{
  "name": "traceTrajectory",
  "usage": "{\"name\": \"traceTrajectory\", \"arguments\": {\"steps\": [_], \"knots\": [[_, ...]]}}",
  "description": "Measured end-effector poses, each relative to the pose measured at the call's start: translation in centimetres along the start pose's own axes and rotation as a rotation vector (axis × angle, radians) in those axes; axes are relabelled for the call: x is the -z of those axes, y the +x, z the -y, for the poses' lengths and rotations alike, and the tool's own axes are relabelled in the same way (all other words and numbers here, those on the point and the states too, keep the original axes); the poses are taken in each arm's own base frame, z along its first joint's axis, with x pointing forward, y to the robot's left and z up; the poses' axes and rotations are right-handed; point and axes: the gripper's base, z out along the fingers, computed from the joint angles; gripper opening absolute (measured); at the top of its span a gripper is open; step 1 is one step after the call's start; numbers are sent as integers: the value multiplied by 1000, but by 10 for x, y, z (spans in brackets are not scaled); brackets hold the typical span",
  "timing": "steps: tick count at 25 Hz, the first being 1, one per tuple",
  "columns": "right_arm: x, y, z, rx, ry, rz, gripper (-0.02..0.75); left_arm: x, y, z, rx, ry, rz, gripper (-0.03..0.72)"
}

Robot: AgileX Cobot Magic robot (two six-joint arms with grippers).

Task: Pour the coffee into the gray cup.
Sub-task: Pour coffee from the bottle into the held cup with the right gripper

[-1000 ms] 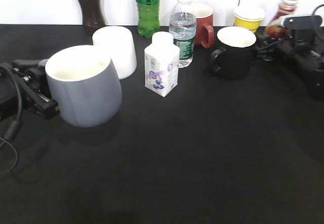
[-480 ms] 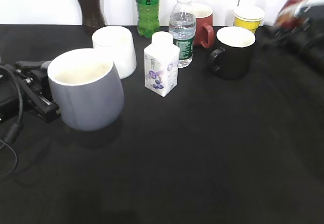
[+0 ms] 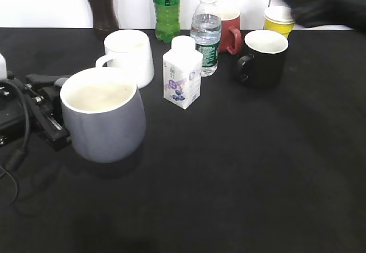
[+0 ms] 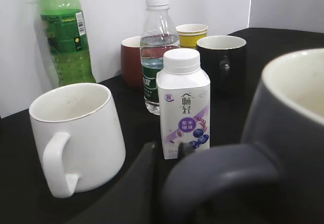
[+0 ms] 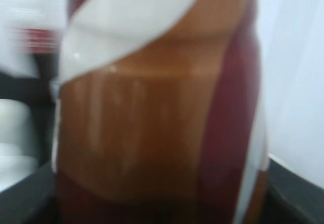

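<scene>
The gray cup [image 3: 103, 116], cream-white inside, is held up above the table's left. My left gripper [image 3: 48, 113] is shut on its loop handle [image 4: 223, 168], which sits between my fingers [image 4: 147, 173] in the left wrist view. The cup's body [image 4: 293, 118] fills that view's right side. My right gripper [image 3: 320, 1] is a dark blur at the exterior view's top right, raised above the table. The coffee bottle's red, brown and white label [image 5: 152, 107] fills the right wrist view very close up and hides the jaws. The bottle does not show clearly in the exterior view.
Behind the gray cup stands a white mug [image 3: 130, 56]. A white milk carton [image 3: 183, 73] and a water bottle [image 3: 206, 33] stand mid-table. A black mug [image 3: 264, 59], red mug [image 3: 230, 30], yellow paper cup [image 3: 280, 20], green bottle [image 3: 167, 7] and cola bottle [image 3: 100, 4] line the back.
My right arm has lifted the coffee bottle off the table's far right and swung up. My left gripper has carried the gray cup slightly right and nearer the camera.
</scene>
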Motion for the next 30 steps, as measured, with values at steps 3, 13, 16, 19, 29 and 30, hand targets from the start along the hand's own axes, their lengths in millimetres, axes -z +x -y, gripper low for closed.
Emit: {"name": "traceTrajectory", "arguments": {"steps": [3,13,16,19,29,30], "knots": [[-12,0,-59,15,-168,-45,533,0,0,0,-1,1,0,81],[-14,1,-148,271,-385,-23,533,0,-3,11,-42,104,36,80],[-14,1,-147,460,-369,11,533,-4,-4,24,-53,171,39,80],[-14,1,-147,636,-369,44,533,-4,-4,25,-54,174,39,80],[-15,0,-144,1092,-331,124,533,-3,-5,27,-65,199,43,80],[-15,-1,-144,1122,-320,130,533,-3,-4,28,-66,201,42,80]]}}
